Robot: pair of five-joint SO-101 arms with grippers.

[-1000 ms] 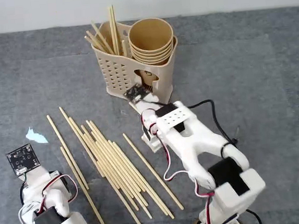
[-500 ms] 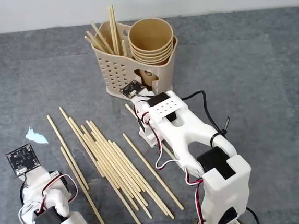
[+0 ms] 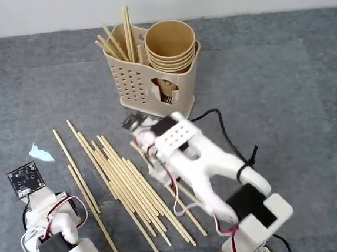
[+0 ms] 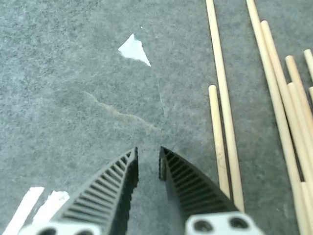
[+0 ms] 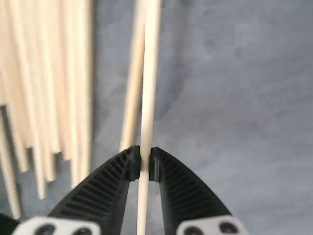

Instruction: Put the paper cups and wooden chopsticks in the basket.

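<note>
Between the right claw's (image 5: 144, 159) clenched tips sits one chopstick (image 5: 149, 73), light, stiff and probably slick; it would likely swivel unless held near its middle. Other sticks (image 3: 126, 183) lie on the table (image 3: 283, 92), short of the basket (image 3: 132, 82). The left claw (image 4: 148, 156) hangs slightly parted, empty.

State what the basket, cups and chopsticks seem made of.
Basket: probably moulded plastic, matte beige, with regular hole rows. Cups: likely paper, matte tan, thin rolled rims. Chopsticks: pale bare wood or bamboo, no gloss.
</note>
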